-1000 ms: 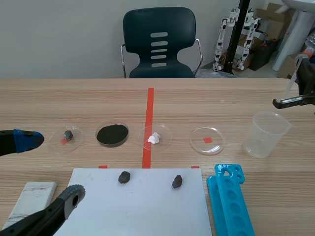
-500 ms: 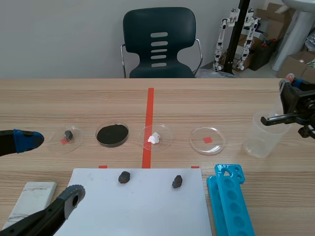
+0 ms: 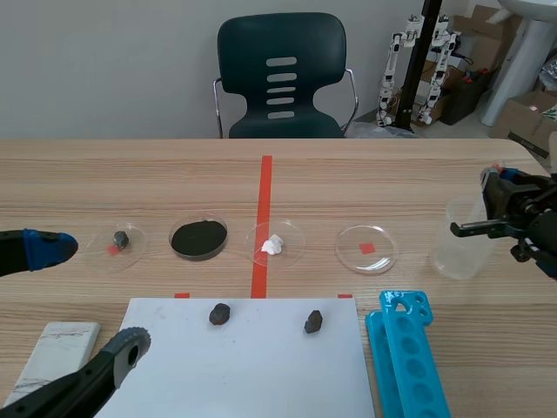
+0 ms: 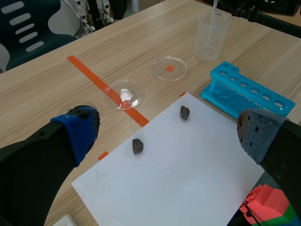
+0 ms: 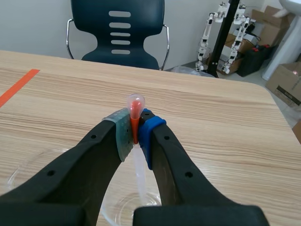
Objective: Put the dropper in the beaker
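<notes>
The dropper [image 5: 135,107] has a clear bulb with an orange-red band below it and a clear tube. My right gripper [image 5: 135,129] is shut on it just below the bulb. The tube hangs down inside the clear plastic beaker [image 5: 21,170], which sits directly under the gripper. In the scene view the right gripper [image 3: 494,186] hovers over the beaker [image 3: 454,244] at the table's right side, with the bulb [image 3: 497,166] showing on top. My left gripper [image 3: 83,300] is open near the front left, over the corner of the white paper, holding nothing. From the left wrist the beaker [image 4: 212,30] stands far ahead.
A row of petri dishes crosses the middle: one with a small stone [image 3: 120,239], one with black powder [image 3: 198,238], one with a white lump [image 3: 275,244], one empty [image 3: 366,248]. White paper [image 3: 252,366] carries two dark stones. A blue tube rack [image 3: 407,357] lies front right.
My right gripper has come down and slightly leftward with the dropper, from high at the right edge to just over the beaker, lowering the tube into it. The left arm stayed still.
</notes>
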You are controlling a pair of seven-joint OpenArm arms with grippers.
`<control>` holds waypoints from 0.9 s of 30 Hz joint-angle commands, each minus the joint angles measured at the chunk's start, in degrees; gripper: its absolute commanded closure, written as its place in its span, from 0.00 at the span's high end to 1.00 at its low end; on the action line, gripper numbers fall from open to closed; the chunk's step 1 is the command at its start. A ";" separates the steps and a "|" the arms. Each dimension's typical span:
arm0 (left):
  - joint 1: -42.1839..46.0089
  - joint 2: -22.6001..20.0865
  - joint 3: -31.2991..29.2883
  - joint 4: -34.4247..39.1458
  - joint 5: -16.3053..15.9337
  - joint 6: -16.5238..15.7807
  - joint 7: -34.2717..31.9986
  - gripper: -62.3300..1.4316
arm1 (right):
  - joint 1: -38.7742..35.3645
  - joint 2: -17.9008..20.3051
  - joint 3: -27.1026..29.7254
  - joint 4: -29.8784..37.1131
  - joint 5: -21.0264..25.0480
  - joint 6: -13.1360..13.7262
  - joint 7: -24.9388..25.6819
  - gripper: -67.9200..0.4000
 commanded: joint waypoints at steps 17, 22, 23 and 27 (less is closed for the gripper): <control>0.09 -0.04 0.11 0.57 -0.81 0.07 -0.79 0.99 | 1.53 0.48 -2.14 -0.24 -1.07 -0.44 -1.31 0.62; 0.09 -0.04 0.11 0.57 -0.81 0.07 -0.79 0.99 | 1.27 0.50 -2.14 -0.24 -1.07 -0.48 -1.25 0.85; 0.09 -0.04 0.11 0.57 -0.81 0.07 -0.79 0.99 | 1.20 0.59 -2.14 -0.22 -1.05 -0.50 -1.11 0.87; 0.09 -0.04 0.11 0.57 -0.81 0.07 -0.79 0.99 | -0.20 0.96 -2.14 0.39 -0.98 -1.33 0.35 0.94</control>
